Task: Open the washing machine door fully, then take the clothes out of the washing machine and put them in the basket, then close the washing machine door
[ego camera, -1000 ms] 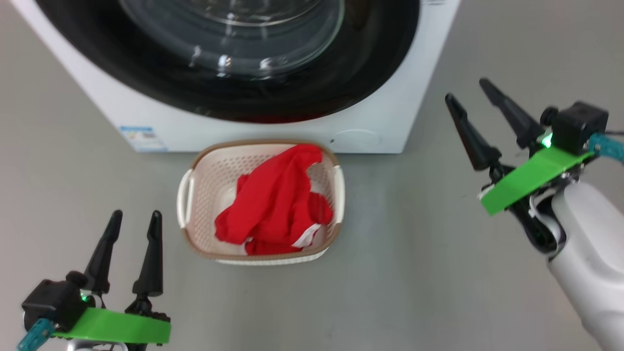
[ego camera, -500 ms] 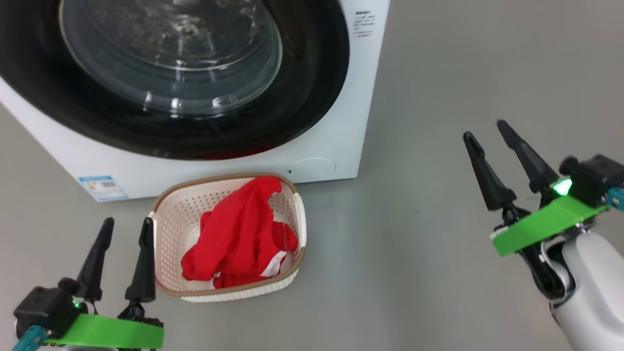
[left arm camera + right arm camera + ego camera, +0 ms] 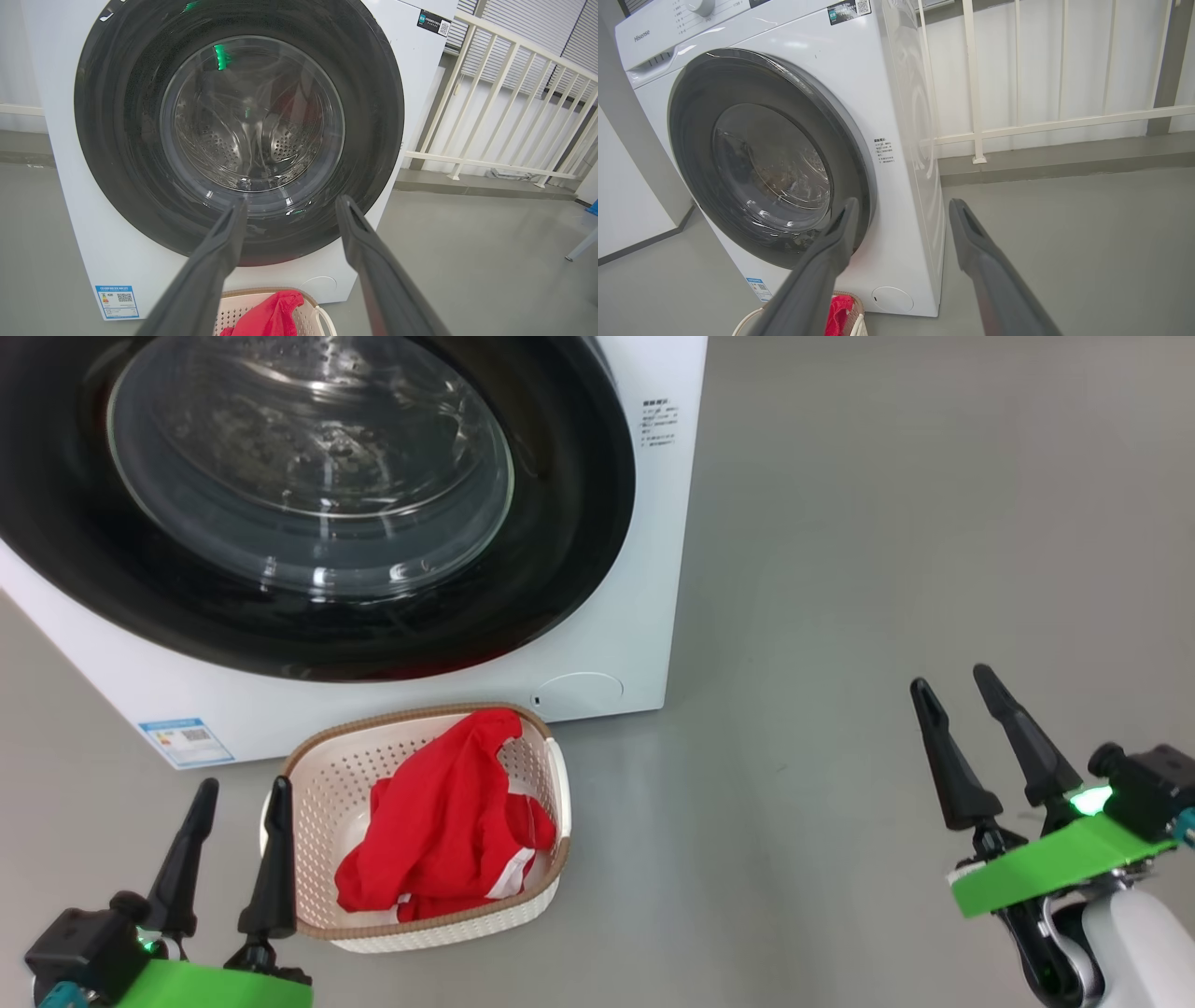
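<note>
The washer (image 3: 665, 597) is white, with a small blue label (image 3: 187, 740). Its door (image 3: 579, 523) has a glossy black rim round clear glass, showing a steel drum (image 3: 219, 144) dotted with holes. The basket (image 3: 327, 793) is cream, perforated, brown-rimmed; the clothes (image 3: 439, 812) are bright red with white trim. The floor (image 3: 840, 569) is plain grey. The left gripper (image 3: 243, 784) and right gripper (image 3: 950, 677) are black and bright green.

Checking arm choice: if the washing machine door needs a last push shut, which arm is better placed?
Probably left: the left tool faces the washing machine door squarely; the right tool is off to its right.
</note>
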Tool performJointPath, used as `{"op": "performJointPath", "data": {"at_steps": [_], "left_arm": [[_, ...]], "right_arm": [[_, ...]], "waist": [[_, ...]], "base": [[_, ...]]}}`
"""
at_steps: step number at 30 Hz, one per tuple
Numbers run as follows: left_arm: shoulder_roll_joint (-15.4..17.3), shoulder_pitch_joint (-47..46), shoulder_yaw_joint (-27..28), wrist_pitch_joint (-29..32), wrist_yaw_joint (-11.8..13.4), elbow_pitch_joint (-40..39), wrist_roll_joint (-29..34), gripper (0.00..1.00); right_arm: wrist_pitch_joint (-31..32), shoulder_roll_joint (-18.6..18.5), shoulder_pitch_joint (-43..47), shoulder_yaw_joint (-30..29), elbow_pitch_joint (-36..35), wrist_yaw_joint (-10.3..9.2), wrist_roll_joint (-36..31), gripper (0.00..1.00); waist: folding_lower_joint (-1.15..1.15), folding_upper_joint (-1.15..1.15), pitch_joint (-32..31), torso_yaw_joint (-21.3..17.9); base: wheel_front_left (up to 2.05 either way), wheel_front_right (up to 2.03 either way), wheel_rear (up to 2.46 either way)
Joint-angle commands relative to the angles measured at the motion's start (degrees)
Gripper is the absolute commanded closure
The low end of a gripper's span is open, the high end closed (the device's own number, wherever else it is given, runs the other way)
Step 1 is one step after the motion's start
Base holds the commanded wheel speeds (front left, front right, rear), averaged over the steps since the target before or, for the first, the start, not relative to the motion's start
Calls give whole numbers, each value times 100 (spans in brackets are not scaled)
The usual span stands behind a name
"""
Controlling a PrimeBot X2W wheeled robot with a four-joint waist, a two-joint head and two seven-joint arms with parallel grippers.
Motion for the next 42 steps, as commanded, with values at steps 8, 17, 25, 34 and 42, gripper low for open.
{"op": "performJointPath", "data": {"at_steps": [8,17,25,34,42], "left_arm": [[138,-16,249,-46,-14,-173,-66,0],[103,14,258,-46,-13,-155,-38,0],[68,28,245,-46,-14,-117,-29,0],[58,64,237,-46,-14,-75,-25,0],[-45,193,1,8,1,109,-100,100]], "right_arm": [[-27,116,367,-104,-258,-13,-240,0],[-27,178,441,-173,-223,-13,-323,0],[-27,173,459,-157,-167,-13,-347,0],[-27,177,463,-135,-115,-13,-378,0],[1,237,462,-259,65,0,-348,100]], "waist": [[0,0,-43,-68],[0,0,-86,-42],[0,0,-117,-6],[0,0,-155,-17],[0,0,-144,-24]], "base": [[0,0,0],[0,0,0],[0,0,0],[0,0,0],[0,0,0]]}}
